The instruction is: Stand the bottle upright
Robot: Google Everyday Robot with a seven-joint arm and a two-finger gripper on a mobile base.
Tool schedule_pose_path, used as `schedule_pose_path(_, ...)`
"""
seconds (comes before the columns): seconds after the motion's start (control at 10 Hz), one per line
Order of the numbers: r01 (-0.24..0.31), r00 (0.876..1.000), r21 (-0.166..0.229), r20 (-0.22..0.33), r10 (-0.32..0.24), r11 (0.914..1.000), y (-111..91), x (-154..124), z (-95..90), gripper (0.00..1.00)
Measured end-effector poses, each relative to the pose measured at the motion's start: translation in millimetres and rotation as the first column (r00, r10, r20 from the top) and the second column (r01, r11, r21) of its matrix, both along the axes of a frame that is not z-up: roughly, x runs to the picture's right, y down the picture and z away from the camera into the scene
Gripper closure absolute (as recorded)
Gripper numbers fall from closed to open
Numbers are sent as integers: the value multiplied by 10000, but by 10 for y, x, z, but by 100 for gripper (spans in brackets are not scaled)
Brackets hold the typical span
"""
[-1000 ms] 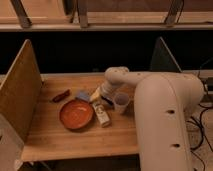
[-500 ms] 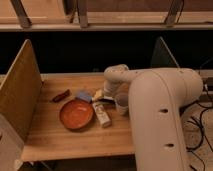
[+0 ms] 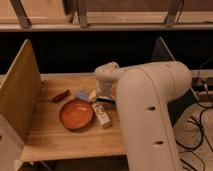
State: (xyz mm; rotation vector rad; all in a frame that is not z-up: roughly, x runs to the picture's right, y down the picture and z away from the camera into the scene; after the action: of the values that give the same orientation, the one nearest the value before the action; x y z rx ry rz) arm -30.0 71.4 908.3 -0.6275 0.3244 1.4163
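The bottle (image 3: 102, 115) is small, slim and whitish with a pale label. It lies on its side on the wooden table (image 3: 55, 137), just right of the orange plate (image 3: 76, 114). My gripper (image 3: 101, 98) hangs under the white wrist (image 3: 106, 77), just behind the bottle's far end and apart from it. My large white arm (image 3: 150, 110) fills the right side of the view and hides the table behind it.
A reddish-brown item (image 3: 61, 95) and a small blue item (image 3: 82, 94) lie behind the plate. A dark flat bar (image 3: 107, 103) shows under the gripper. Wooden side panels (image 3: 20, 90) stand at the table's left and back right.
My arm has swung closer to the camera and a little left. It now covers the translucent cup that showed right of the gripper. The bottle has not moved.
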Motion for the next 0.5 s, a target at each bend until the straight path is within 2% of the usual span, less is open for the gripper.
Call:
schedule_pose_path(0.3, 214, 9998, 56, -52, -214, 9998, 10, -137, -42, 20)
schedule_pose_path(0.5, 125, 9996, -47, -238, -126, 9999, 53, -129, -33, 20)
